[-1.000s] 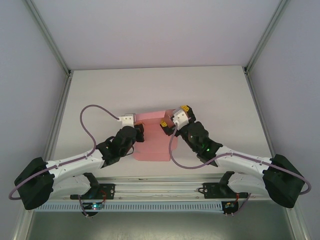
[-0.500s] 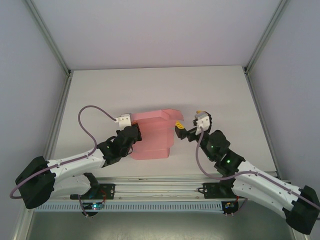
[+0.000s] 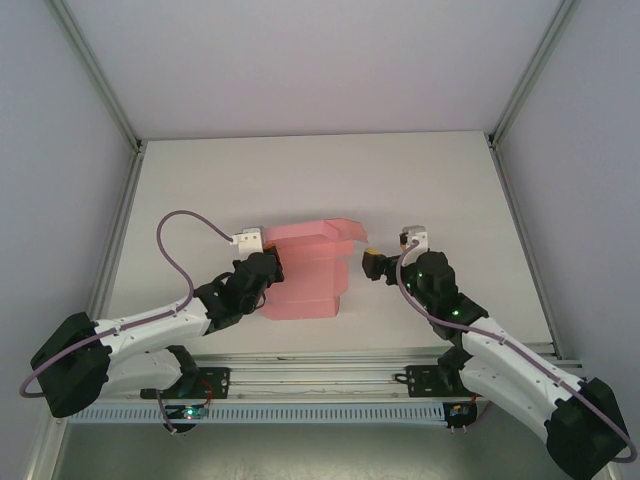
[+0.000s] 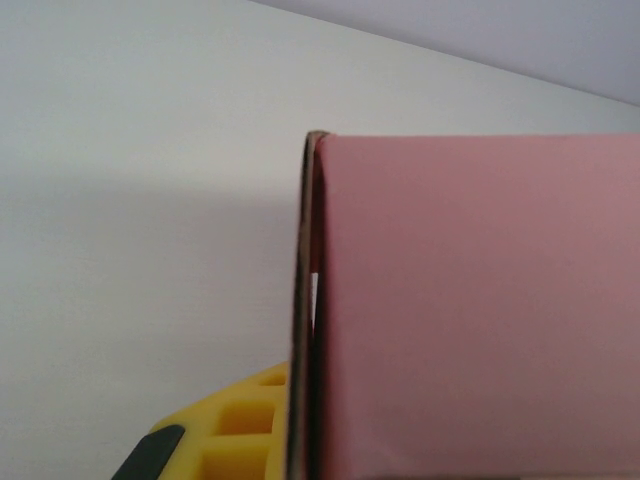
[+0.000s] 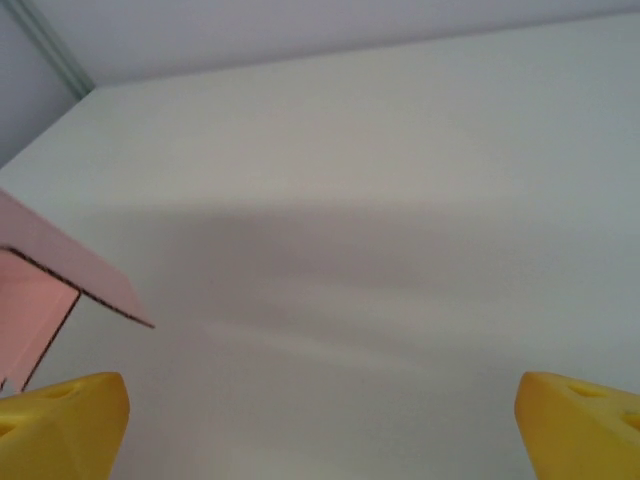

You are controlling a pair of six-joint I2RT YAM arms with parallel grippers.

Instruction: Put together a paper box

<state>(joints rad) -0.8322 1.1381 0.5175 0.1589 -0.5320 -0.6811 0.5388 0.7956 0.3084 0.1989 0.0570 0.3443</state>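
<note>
I see left gripper clamped on left edge of paper box, partly folded on table — right gripper spread wide, empty, near its right flap.

Bright, even light; soft shadows; wrist close-ups blurred.

Lays the left arm from the lower-left corner of the overhead view up and rightward toward centre, wrist angled up-right. Pinches the left gripper tight on the left edge of the paper box; shows one yellow finger at the bottom of the left wrist view. Runs the right arm from the lower-right corner up-left. Spreads the right gripper wide, just right of centre, holding nothing, with yellow fingertips in both bottom corners of the right wrist view.
</note>
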